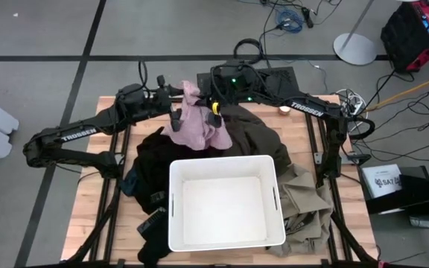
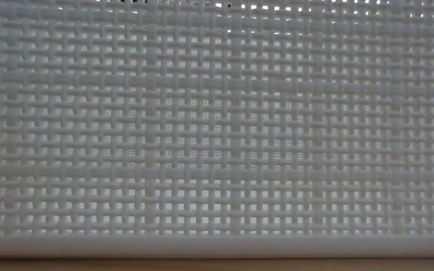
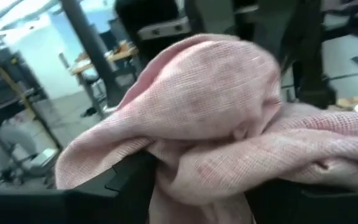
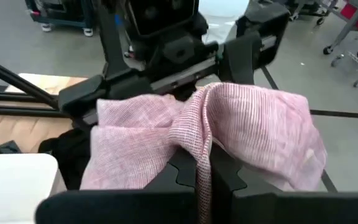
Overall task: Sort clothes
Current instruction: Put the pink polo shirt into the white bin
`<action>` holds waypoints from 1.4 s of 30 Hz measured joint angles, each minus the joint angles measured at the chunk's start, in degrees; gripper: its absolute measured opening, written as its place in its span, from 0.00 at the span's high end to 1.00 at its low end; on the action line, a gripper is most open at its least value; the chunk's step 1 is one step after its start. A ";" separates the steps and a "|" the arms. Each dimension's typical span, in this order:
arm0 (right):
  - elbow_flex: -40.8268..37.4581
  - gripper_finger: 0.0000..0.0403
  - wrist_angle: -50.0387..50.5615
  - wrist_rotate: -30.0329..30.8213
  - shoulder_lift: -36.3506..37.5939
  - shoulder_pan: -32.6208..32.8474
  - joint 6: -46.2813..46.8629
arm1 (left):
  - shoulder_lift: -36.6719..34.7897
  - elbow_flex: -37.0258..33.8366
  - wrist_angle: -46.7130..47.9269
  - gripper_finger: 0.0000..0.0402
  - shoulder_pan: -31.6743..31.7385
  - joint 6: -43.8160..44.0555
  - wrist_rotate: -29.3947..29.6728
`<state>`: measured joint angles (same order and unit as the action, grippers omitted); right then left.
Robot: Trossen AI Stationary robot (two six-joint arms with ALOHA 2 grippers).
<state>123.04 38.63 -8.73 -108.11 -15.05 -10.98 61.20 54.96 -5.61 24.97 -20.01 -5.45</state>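
Two fingers (image 1: pixel 177 115) (image 1: pixel 215 113) pinch pink garment (image 1: pixel 194 120).

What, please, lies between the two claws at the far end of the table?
In the high view, the pale pink garment spans the stretch between the left claw and the right claw. Both wrist views show its fabric, with the right claw shut on it and the left claw part open around it.

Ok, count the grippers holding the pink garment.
1. The left gripper is part open at the pink garment's left edge, the right gripper grips its right edge, at the table's far side. Neither is hidden.
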 joint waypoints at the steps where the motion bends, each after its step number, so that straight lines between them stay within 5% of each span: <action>1: 0.00 1.00 -0.38 -0.89 -0.09 -0.02 -0.01 | 0.04 0.00 -0.87 0.44 -0.05 -0.03 -1.29; 11: 0.00 1.00 -0.72 -5.14 -1.03 0.46 -1.14 | 0.09 0.45 -1.37 0.44 -0.14 -1.03 -19.54; 26: -0.09 0.99 0.15 -3.08 -0.90 1.25 -3.53 | 1.47 0.63 -4.35 0.46 -0.22 0.18 -20.05; 35: -0.09 0.82 0.01 -3.08 -0.90 1.24 -5.26 | 1.54 0.63 -4.12 0.58 -0.24 0.13 -18.87; 42: -0.11 0.87 -2.87 -2.78 -0.90 1.86 -8.56 | 1.84 0.66 -4.65 0.54 -0.35 -0.26 -17.97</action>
<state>122.93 35.76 -11.52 -109.01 -13.19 -19.54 63.05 55.62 -10.26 24.62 -20.27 -23.42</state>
